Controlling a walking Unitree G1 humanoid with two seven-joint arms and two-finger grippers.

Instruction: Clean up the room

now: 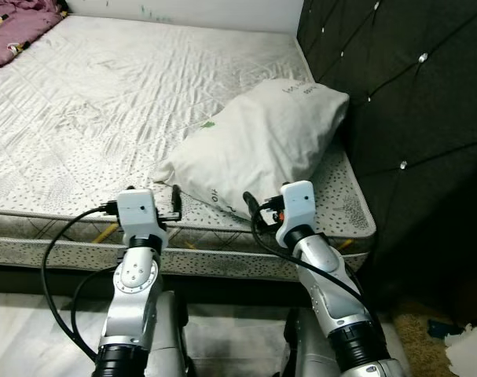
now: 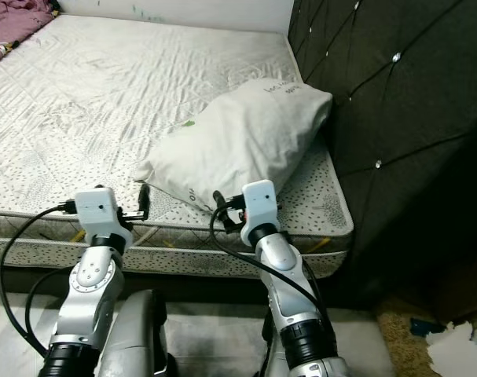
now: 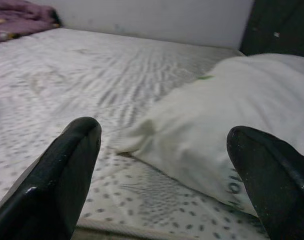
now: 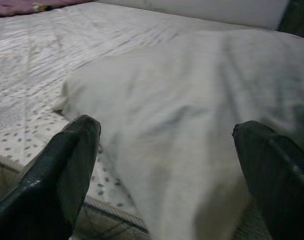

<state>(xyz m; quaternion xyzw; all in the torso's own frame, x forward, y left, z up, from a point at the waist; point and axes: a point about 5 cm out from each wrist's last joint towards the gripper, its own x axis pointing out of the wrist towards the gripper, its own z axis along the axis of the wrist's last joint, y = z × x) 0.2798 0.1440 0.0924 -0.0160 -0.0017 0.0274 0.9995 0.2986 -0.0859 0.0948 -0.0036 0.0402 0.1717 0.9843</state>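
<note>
With both pincers, left (image 3: 162, 175) and right (image 4: 164, 170), spread wide and empty before the white pillow (image 1: 262, 145) against the bed's headboard (image 1: 403, 102), we judge a firm two-sided grip best.

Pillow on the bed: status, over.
Both grippers open, left and right at the mattress edge. Pillow ungrasped, leaning against headboard. Nothing in the way.
</note>
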